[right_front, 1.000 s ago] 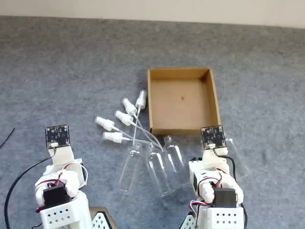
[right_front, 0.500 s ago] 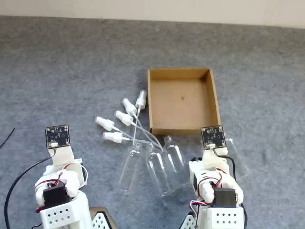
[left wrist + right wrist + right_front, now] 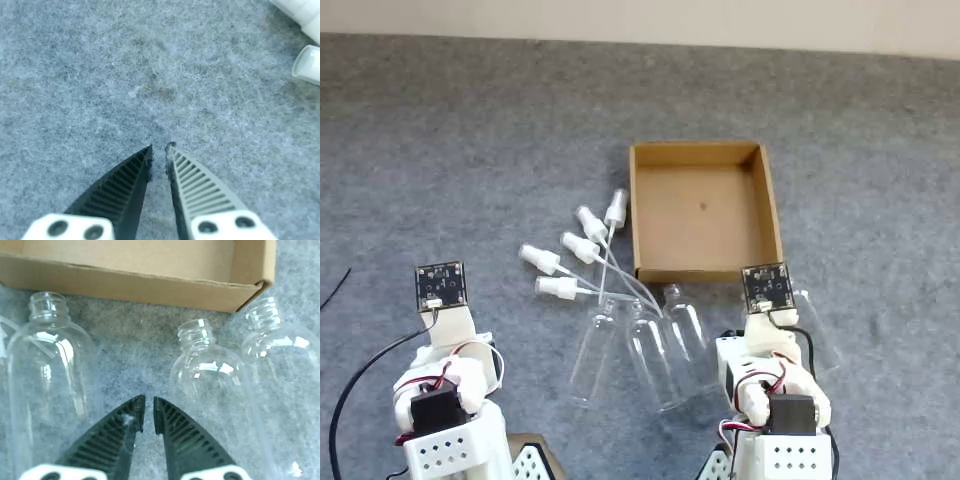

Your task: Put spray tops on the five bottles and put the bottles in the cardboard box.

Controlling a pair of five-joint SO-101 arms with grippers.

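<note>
Several clear uncapped bottles lie on the grey carpet; three (image 3: 650, 350) lie between the arms and others (image 3: 817, 335) just right of the right arm. White spray tops (image 3: 578, 250) with long tubes lie left of the cardboard box (image 3: 645, 215). My right gripper (image 3: 148, 404) is shut and empty, low over the carpet between one bottle (image 3: 47, 370) and a second bottle (image 3: 215, 385), with the box wall (image 3: 135, 285) just beyond. My left gripper (image 3: 159, 148) is slightly open over bare carpet, with two white spray tops (image 3: 306, 64) some way off.
The open box holds nothing and stands at mid table, just beyond the bottles. A black cable (image 3: 332, 290) lies at the table's left edge. Bare carpet stretches to the far left and far right.
</note>
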